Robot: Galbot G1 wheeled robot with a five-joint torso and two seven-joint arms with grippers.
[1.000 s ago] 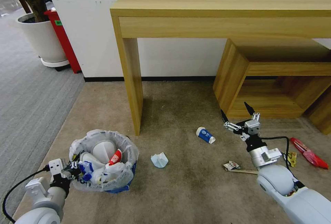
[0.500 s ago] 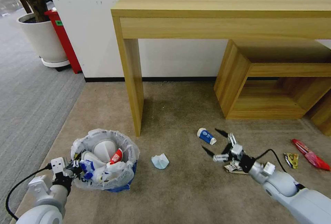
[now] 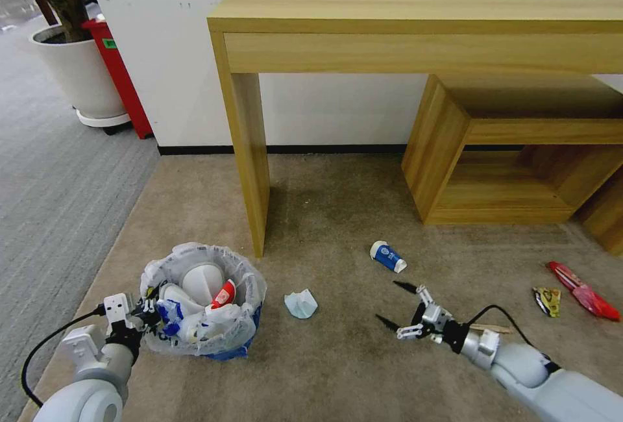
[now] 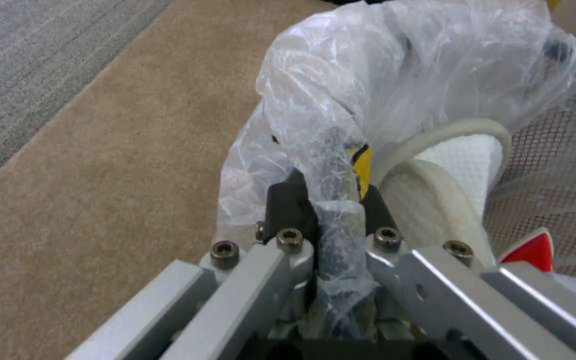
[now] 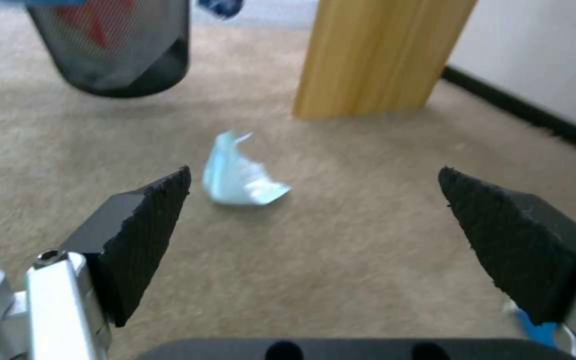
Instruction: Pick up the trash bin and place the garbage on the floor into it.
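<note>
the trash bin [image 3: 206, 318] is a small round dark mesh bin lined with a translucent white bag that bunches over its rim, and it is already stuffed with two white slippers [image 3: 198, 282] and a red-white carton [image 3: 224, 293]. it sits at the robot's left front, on the beige carpet [image 3: 337, 357] near the desk leg [image 3: 250, 162]. the left gripper [image 3: 144, 310] is clenched on the bin's rim, its black fingers [image 4: 288, 205] pinching a twist of the bag. the right gripper [image 3: 397, 305] hangs low over the carpet with its jaws spread wide, pointing toward the crumpled pale blue paper [image 3: 300, 302] that lies between it and the bin. a second ago that gripper was raised up by the low wooden shelf; it has since swung down and leftward, past the blue-white cup [image 3: 387, 256], while the bin has edged slightly to the right. still on the carpet are a wooden stick [image 3: 490, 328], a yellow wrapper [image 3: 547, 298] and a red wrapper [image 3: 581, 289] at the right. behind stands a light wooden desk [image 3: 415, 13] against a white wall, with a low shelf unit [image 3: 506, 149] beneath it, and grey striped carpet [image 3: 58, 188], a potted plant [image 3: 71, 65] and a tall red bin [image 3: 120, 78] off to the left.
</note>
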